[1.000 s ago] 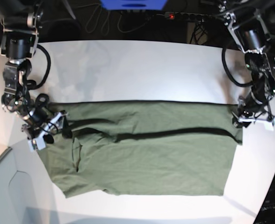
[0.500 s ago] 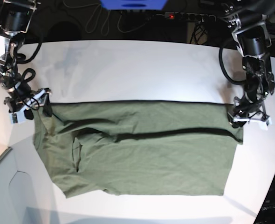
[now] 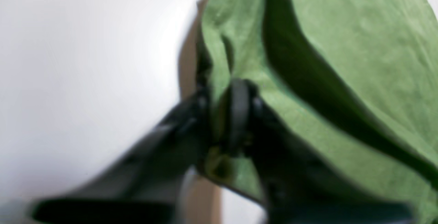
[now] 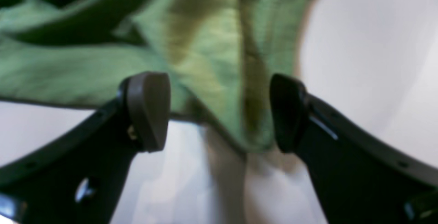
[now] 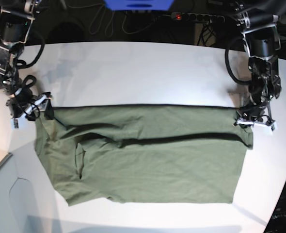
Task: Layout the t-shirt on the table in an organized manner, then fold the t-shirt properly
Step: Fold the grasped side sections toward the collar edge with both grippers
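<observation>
Olive-green soft cotton t-shirt [image 5: 148,155] spread wide across the smooth matte white table [image 5: 143,73], folded lengthwise once by the look of it, far edge straight, one long ridge running along the middle. More folds left to make, likely crosswise. Left gripper [image 3: 222,114] pinched together on the shirt's far corner at one end, though blurred. Right gripper [image 4: 219,111] spread wide astride the opposite corner, pads [image 4: 150,111] either side of the cloth, gripping nothing yet.

both wrist views are blurred; beside the t-shirt [image 3: 359,46], the left gripper [image 3: 222,114] hides the pinched edge, and the surface [image 5: 143,73] runs past the frame.
</observation>
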